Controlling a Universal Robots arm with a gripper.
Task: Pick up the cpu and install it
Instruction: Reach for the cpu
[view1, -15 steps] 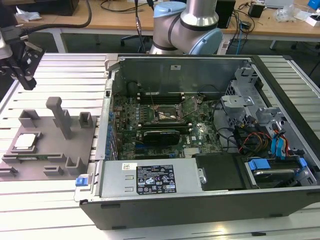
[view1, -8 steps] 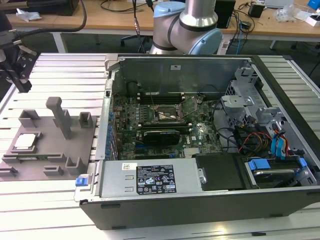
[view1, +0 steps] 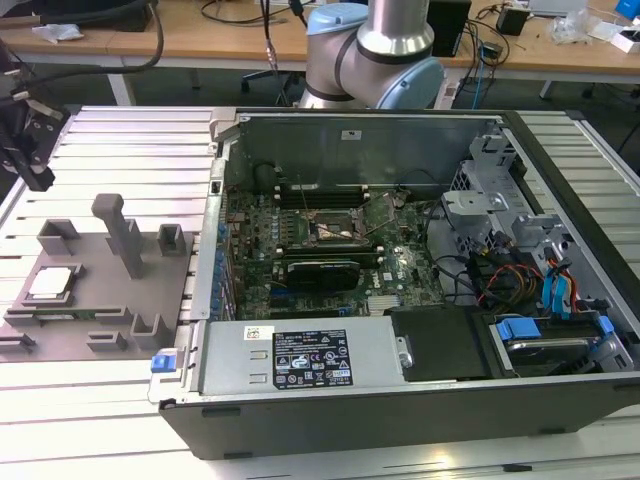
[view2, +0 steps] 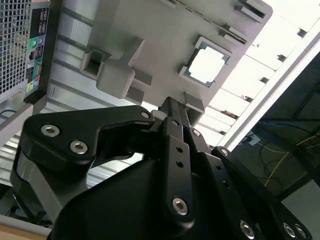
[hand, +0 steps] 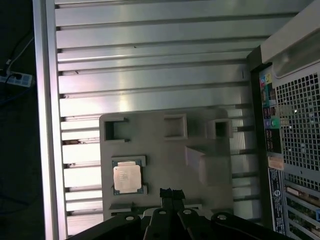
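The cpu (view1: 52, 283), a small square chip with a pale silvery top, lies in a recess of the grey fixture plate (view1: 100, 300) at the exterior view's left, outside the computer case. It also shows as the cpu (hand: 126, 178) in the first wrist view and the cpu (view2: 206, 66) in the second. My gripper (view1: 38, 178) hangs above the slatted table beyond the plate, well above the chip. In both wrist views its black fingers (hand: 166, 195) are pressed together with nothing between them, and the gripper (view2: 172, 107) points at the plate beside the chip.
The open computer case (view1: 400, 400) fills the exterior view's middle and right. Its motherboard carries a square socket frame (view1: 338, 228) and a long black card (view1: 322, 272). Grey posts (view1: 122, 235) stand up from the fixture plate. The arm's base (view1: 380, 50) stands behind the case.
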